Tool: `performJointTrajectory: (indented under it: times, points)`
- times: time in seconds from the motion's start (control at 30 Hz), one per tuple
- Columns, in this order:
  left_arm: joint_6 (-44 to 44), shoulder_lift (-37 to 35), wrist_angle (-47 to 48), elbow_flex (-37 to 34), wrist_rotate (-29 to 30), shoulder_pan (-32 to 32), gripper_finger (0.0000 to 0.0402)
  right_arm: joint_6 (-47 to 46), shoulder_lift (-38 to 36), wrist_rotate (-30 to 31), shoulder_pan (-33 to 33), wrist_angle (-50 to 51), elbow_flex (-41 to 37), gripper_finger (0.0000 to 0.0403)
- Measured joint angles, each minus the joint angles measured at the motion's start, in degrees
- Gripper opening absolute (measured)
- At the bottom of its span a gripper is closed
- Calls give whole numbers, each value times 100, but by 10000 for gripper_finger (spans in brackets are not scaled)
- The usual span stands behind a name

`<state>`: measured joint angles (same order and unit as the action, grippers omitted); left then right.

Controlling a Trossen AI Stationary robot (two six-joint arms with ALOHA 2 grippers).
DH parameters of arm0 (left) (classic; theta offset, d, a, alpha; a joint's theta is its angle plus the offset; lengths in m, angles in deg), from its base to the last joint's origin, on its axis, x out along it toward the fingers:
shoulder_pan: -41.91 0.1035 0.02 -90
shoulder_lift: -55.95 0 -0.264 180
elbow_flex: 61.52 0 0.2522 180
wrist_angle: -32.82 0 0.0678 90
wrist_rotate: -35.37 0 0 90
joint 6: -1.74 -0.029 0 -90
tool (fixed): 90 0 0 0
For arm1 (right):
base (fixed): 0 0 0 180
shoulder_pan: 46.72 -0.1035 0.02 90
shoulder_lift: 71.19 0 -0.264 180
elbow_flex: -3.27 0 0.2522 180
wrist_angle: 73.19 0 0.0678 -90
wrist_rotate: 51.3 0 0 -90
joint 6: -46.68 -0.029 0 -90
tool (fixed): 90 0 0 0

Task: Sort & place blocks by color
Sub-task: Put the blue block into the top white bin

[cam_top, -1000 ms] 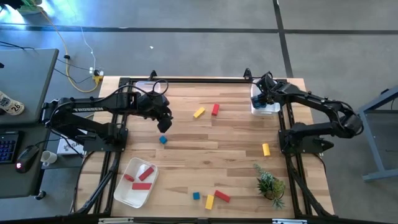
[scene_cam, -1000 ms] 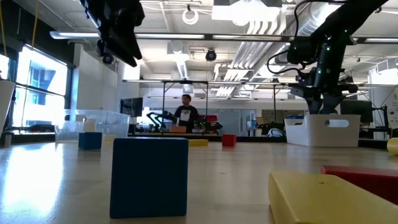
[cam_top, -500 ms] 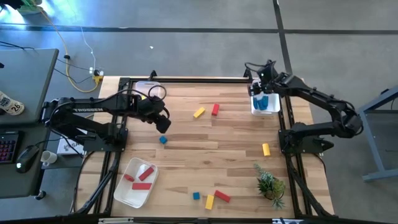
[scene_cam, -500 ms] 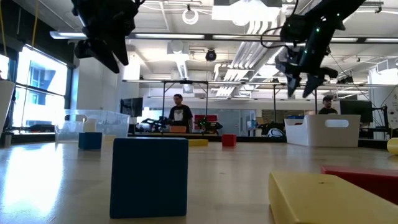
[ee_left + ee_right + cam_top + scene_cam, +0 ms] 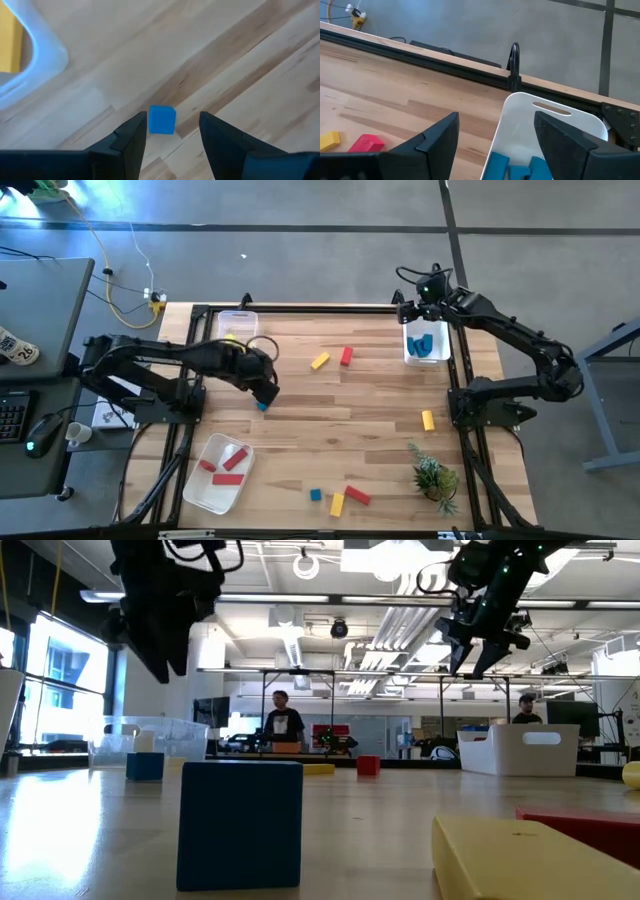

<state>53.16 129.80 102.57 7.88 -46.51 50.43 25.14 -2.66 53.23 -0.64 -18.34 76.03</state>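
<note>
A small blue block (image 5: pixel 162 120) lies flat on the wooden table (image 5: pixel 340 430). My left gripper (image 5: pixel 172 132) hangs open well above it, pointing steeply down with a finger on either side and touching nothing. The high view shows the gripper (image 5: pixel 267 390) over the block (image 5: pixel 262 407). My right gripper (image 5: pixel 415 310) stands open and empty above the white bin (image 5: pixel 520 120), which holds blue blocks (image 5: pixel 498 165). Loose blocks lie about: yellow (image 5: pixel 320 361), red (image 5: pixel 346 356), yellow (image 5: pixel 428 420), and blue (image 5: pixel 315 495), yellow (image 5: pixel 337 504) and red (image 5: pixel 357 496) near the front.
A white tray (image 5: pixel 200 495) with red blocks sits at the front left. A clear bin (image 5: pixel 237 323) with yellow in it stands at the far left. A small green plant (image 5: pixel 433 475) is at the front right. People show in the room beyond the table (image 5: pixel 285 730).
My left gripper has come down and toward the near edge over the blue block, rolling about its own axis as it went. My right gripper has risen out of the white bin with its fingers spread wider, and blue blocks now show in the bin.
</note>
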Motion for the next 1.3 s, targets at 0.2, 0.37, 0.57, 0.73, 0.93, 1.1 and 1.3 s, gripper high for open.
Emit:
performJointTrajectory:
  times: [0.2, 0.37, 0.57, 0.73, 0.93, 1.1, 1.3]
  points:
    - [-57, 691, -45, 0, -435, -70, 168, 0, 0, 0, 0, 2, 0, 245]
    - [-103, 1197, -52, 0, -641, -71, 168, -1, 0, 0, 0, 2, 0, 245]
    - [-197, 1599, -98, 0, -816, -71, 168, 0, 0, -19, 0, 0, 0, 245]
    - [-212, 1842, -156, 0, -835, -71, 168, 0, 0, -24, 0, 0, 0, 245]
    - [-211, 2166, -194, 4, -825, -71, 168, -1, 0, -47, 0, 0, 0, 245]
    - [-297, 2465, -232, 2, -786, -71, 168, 1, 0, -63, -1, 0, 0, 245]
    - [-629, 2608, -375, 2, -776, -75, 154, 17, 2, -63, 0, -2, 0, 245]
